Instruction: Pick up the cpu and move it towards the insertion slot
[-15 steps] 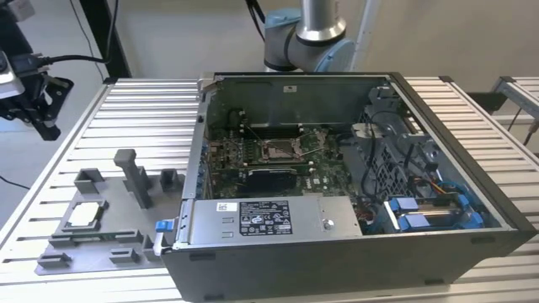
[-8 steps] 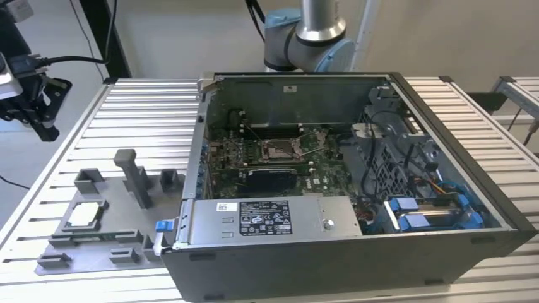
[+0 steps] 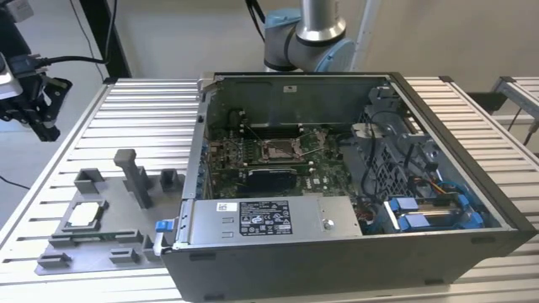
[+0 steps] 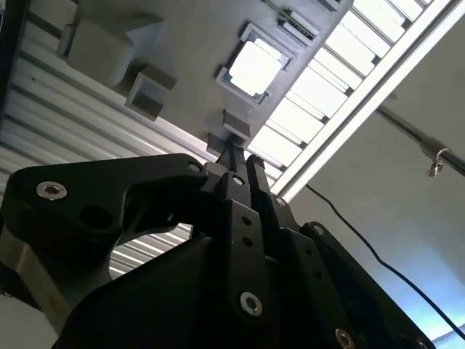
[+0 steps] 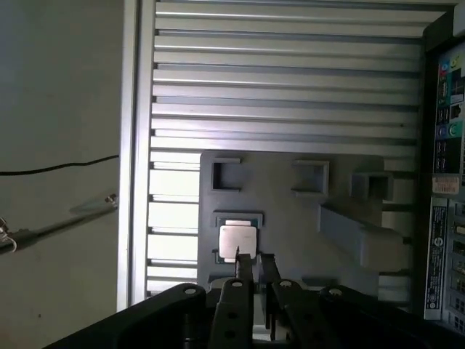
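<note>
Hanging above the ribbed counter at the exterior view's left, the one claw has its two fingers all but pressed together, gripping nothing. One cpu lies in a grey fixture's pocket, open above. One insertion slot sits walled inside the open computer case, well apart.

We see the arm as a grey jointed column in the exterior view, with the black gripper hanging at that view's left, pointing downward. In both wrist views its fingers sit close together, seemingly closed, gripping nothing.
</note>
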Motion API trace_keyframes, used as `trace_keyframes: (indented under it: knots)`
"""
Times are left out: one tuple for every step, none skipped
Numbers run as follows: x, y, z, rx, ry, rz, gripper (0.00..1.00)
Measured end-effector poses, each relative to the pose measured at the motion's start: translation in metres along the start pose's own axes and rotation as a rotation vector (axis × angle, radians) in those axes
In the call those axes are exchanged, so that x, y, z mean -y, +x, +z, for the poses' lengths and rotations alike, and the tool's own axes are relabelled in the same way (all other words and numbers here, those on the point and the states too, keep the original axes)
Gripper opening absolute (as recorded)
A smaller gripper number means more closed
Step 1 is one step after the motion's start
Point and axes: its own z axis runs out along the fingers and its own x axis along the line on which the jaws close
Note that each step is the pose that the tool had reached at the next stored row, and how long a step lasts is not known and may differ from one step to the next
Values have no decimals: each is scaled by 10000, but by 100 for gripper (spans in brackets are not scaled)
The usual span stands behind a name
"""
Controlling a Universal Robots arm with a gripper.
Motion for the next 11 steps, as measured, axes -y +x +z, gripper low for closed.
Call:
trace_keyframes:
  knots:
    - [0, 0, 0, 0, 0, -1, 100]
    - [0, 0, 0, 0, 0, -1, 100]
    - [0, 0, 0, 0, 0, -1, 100]
    - [0, 0, 0, 0, 0, -2, 100]
    - [0, 0, 0, 0, 0, -3, 100]
    - [0, 0, 0, 0, 0, -3, 100]
    - [0, 0, 0, 0, 0, -3, 100]
    - [0, 0, 0, 0, 0, -3, 100]
    - [0, 0, 0, 0, 0, -4, 100]
    - [0, 0, 0, 0, 0, -4, 100]
    - [0, 0, 0, 0, 0, -4, 100]
